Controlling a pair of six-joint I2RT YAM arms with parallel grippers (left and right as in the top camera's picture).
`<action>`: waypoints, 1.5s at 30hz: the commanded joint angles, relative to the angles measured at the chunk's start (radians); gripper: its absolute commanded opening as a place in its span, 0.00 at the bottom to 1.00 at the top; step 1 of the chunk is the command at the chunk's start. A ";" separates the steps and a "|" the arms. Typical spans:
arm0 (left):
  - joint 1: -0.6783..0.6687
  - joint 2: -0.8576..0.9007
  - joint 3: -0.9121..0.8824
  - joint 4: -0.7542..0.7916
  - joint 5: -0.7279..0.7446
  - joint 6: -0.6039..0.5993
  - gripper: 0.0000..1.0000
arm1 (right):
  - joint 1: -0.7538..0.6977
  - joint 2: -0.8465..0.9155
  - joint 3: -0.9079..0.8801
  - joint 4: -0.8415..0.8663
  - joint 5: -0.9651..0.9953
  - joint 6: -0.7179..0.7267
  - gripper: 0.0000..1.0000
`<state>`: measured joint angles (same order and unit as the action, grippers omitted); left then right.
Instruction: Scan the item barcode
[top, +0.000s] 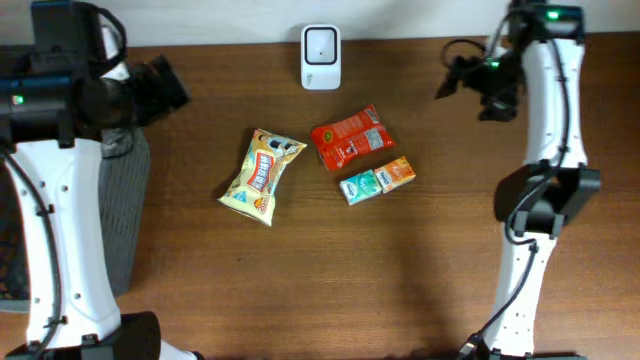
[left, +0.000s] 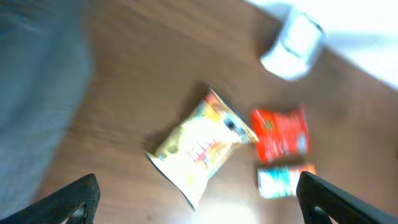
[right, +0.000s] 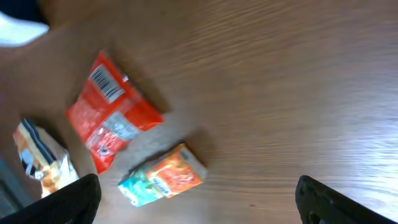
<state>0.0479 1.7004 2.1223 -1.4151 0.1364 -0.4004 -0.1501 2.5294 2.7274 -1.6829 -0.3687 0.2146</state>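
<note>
Just in front of the white scanner (top: 321, 57), the red packet (top: 350, 138) is lying flat on the wooden table (top: 430, 260) with its barcode facing up (plain in the right wrist view). A little farther from the scanner, two small boxes (top: 377, 181) – one teal, one orange – are sitting just beside the packet. The yellow snack bag (top: 261, 175) is lying apart from them, toward the left arm's side. The left gripper (left: 198, 198) and the right gripper (right: 198, 198) are hanging off to either side of the scanner, fingers spread wide, holding nothing.
</note>
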 joint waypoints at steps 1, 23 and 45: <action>-0.147 0.084 -0.042 -0.072 0.054 0.193 0.99 | -0.060 -0.034 0.016 -0.004 -0.020 0.008 0.99; -0.438 0.582 -0.192 0.222 -0.249 0.238 0.00 | -0.119 -0.034 0.016 -0.004 -0.013 0.008 0.99; -0.152 0.779 0.016 0.262 0.413 0.341 0.01 | -0.119 -0.034 0.016 -0.004 -0.013 0.008 0.99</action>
<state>-0.1253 2.4542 2.1315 -1.1275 0.8177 -0.0597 -0.2668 2.5290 2.7274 -1.6840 -0.3763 0.2138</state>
